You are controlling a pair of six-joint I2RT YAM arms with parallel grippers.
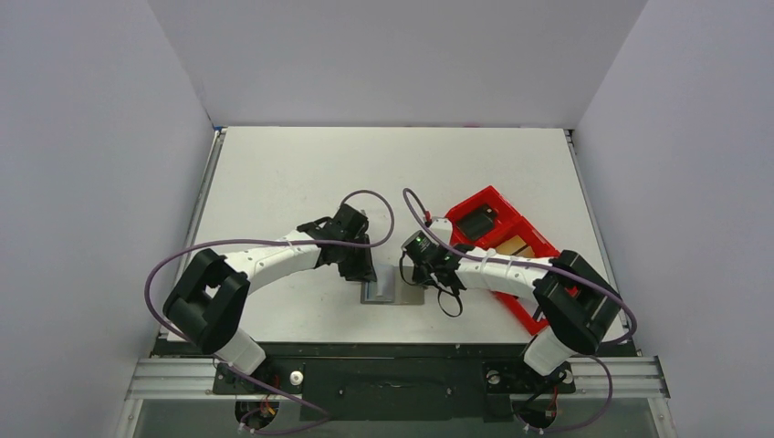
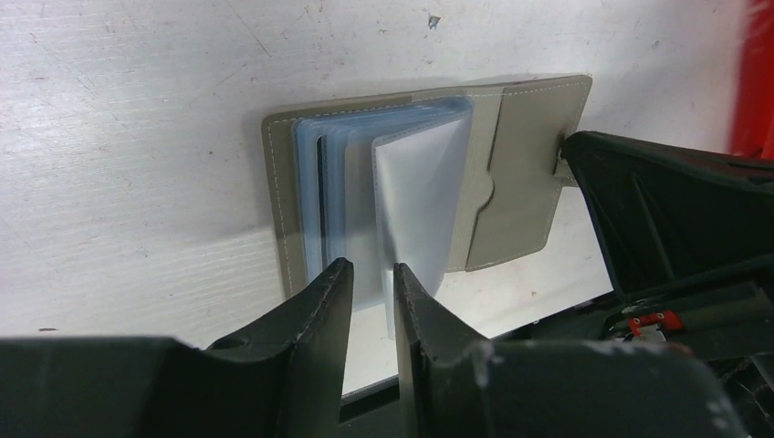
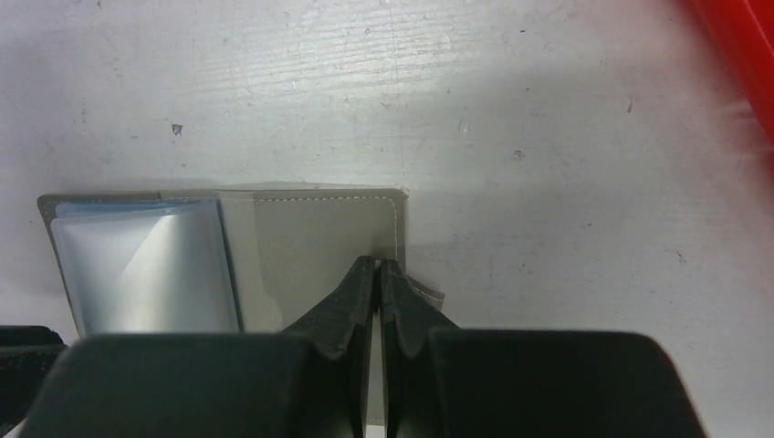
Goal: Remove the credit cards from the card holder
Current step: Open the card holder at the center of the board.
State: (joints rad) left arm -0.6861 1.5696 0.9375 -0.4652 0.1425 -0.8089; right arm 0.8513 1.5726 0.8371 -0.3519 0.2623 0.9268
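Right jaws are pinching open the card holder point(image 3: 310, 237); left jaws, narrowly parted, are probing its seemingly empty sleeves point(image 2: 420, 201).

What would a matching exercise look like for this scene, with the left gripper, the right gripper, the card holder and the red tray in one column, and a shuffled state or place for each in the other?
Column one:
1. left gripper
2. right gripper
3. card holder
4. red tray

Column two:
A. lying open on the table
B. shut, tips at the card holder's tab edge
C. on the table's right side, with a black block inside
D. jaws slightly apart at a clear sleeve

Pairs: 1-D, 2-B, 3-A, 4-C
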